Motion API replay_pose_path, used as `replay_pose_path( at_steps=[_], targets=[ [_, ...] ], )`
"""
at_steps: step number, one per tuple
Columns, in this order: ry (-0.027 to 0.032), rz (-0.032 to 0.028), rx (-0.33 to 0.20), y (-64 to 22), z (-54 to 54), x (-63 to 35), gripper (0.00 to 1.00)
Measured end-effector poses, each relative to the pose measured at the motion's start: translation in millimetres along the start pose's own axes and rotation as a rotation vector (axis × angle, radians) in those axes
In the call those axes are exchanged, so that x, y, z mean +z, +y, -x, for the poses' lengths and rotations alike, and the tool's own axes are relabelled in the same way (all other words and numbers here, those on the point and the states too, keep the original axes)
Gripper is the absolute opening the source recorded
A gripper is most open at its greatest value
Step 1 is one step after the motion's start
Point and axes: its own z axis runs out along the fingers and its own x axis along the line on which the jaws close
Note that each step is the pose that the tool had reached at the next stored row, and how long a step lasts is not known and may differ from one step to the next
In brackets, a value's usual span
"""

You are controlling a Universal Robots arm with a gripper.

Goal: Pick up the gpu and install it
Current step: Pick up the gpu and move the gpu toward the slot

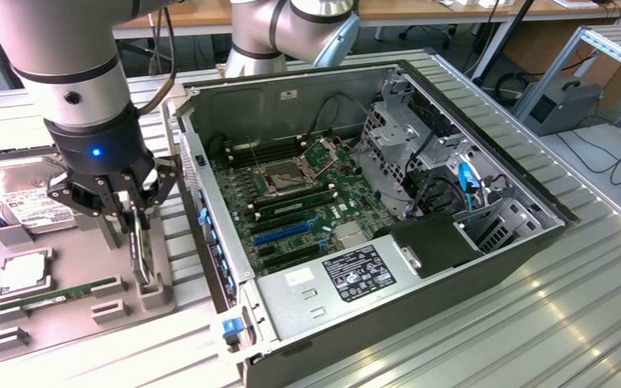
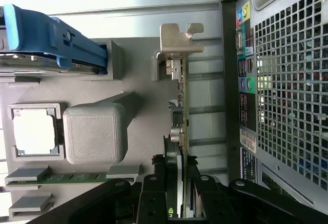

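Risks, left to right: hard drive [image 1: 14, 198] and memory stick [image 1: 57, 293] in the tray [image 1: 73, 323] are near the tool's path, so a wide swing could clip them. Tool [image 1: 133, 234] is clamped on the gpu [image 2: 180, 106], which stands on edge in its tray holder, left of the computer case [image 1: 397, 311]. Grip looks away from the bracket [image 2: 177, 42] end, so the card could pivot or snag. If tilted, it would hit the case wall or miss the blue slot [image 1: 284, 233].

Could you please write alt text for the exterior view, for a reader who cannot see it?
A robot arm's gripper is closed on the gpu, a thin card standing on edge in a grey holder tray at the exterior view's left. Beside it lies an open computer case with its motherboard exposed.
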Motion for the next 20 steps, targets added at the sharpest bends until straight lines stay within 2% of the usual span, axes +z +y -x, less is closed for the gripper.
replay_pose_path(
  at_steps=[20],
  targets=[
    [0.0000,0.0000,0.000,0.5,0.4,-16.2,0.27]
  ],
)
